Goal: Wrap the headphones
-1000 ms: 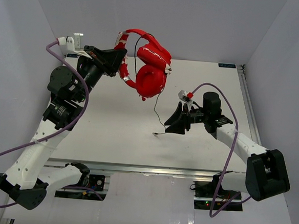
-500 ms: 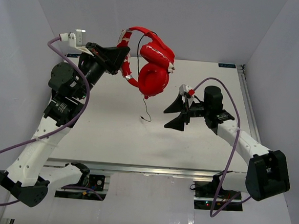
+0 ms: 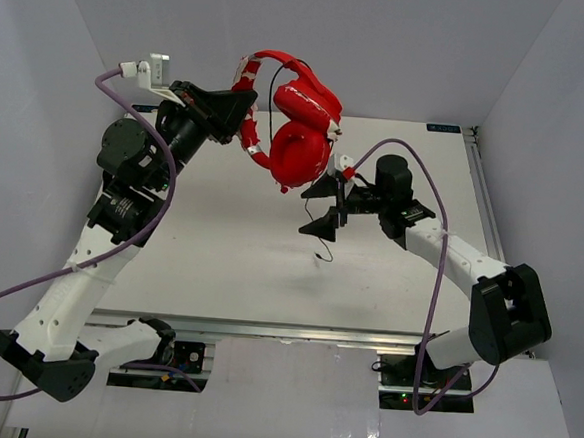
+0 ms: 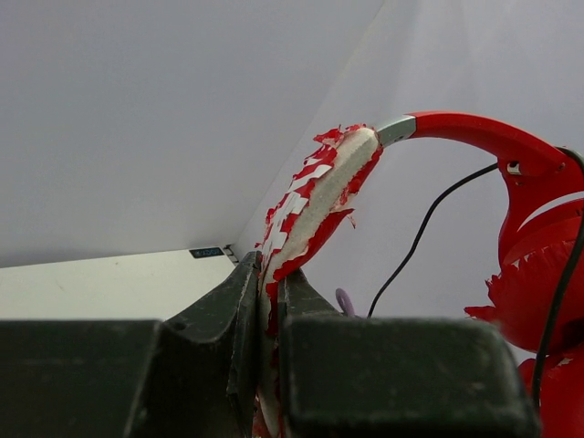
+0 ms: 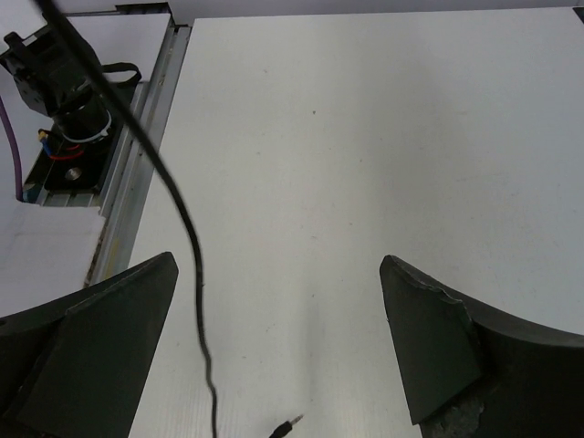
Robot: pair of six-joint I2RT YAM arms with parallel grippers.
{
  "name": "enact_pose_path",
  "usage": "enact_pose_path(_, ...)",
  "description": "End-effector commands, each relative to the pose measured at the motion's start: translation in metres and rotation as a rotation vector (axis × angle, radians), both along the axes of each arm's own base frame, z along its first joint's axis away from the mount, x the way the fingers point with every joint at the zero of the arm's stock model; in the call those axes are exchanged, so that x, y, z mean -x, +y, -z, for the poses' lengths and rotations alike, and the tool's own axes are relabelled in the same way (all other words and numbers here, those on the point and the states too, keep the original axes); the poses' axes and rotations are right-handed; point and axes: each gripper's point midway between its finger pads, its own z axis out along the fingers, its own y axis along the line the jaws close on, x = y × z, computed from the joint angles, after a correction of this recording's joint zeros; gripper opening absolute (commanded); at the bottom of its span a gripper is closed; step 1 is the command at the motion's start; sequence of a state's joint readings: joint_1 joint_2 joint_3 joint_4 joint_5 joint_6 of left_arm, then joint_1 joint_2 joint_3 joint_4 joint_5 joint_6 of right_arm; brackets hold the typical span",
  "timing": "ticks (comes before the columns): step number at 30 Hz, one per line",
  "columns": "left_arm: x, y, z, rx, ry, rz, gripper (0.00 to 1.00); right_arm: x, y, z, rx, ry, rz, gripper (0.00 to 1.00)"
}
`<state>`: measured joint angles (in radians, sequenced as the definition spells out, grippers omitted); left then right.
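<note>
The red headphones [image 3: 300,129] hang in the air over the table's far side. My left gripper [image 3: 247,112] is shut on their peeling red-and-white headband [image 4: 315,196], with one cup [image 4: 538,274] to the right. The thin dark cable [image 3: 329,237] dangles from the cups, and its plug [image 5: 290,424] hovers just above the table. My right gripper [image 3: 323,205] is open wide just below and to the right of the cups. The cable [image 5: 187,246] falls between the fingers, close to the left finger [image 5: 109,338] and touching neither.
A metal rail [image 5: 137,155] runs along the table's near edge, with the left arm's base [image 5: 59,100] on the near side of it. White walls close in the back and both sides. A purple robot cable [image 3: 416,173] loops over the right arm.
My right gripper has opened wide, let the cable go, and moved left up toward the cups. The loose cable end swung left, then back. The left gripper rose slightly with the headband.
</note>
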<state>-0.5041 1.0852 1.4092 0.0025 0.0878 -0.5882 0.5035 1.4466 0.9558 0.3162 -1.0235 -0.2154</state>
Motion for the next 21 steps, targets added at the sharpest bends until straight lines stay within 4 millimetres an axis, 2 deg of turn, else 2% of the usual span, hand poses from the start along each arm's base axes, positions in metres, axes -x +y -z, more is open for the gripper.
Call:
enact_pose_path(1,0.012,0.019,-0.04,0.109,-0.06,-0.047,0.0,0.01,0.004,0.004,-0.012,-0.072,-0.058,0.9)
enact_pose_path(4,0.008,0.026,-0.039,0.118,-0.05,-0.09,0.0,0.022,-0.002,0.018,0.008,-0.071,-0.073,0.81)
enact_pose_path(10,0.007,0.035,-0.041,0.128,-0.044,-0.135,0.0,0.05,-0.015,0.031,0.009,-0.049,-0.105,0.62)
enact_pose_path(14,0.006,0.042,-0.038,0.135,-0.032,-0.17,0.0,0.067,-0.018,0.029,-0.005,-0.021,-0.171,0.37)
enact_pose_path(18,0.007,0.044,-0.038,0.139,-0.031,-0.178,0.0,0.077,-0.018,0.019,-0.02,-0.006,-0.211,0.26)
enact_pose_path(21,0.008,0.046,-0.04,0.144,-0.035,-0.182,0.0,0.082,-0.02,0.014,-0.018,0.001,-0.221,0.11)
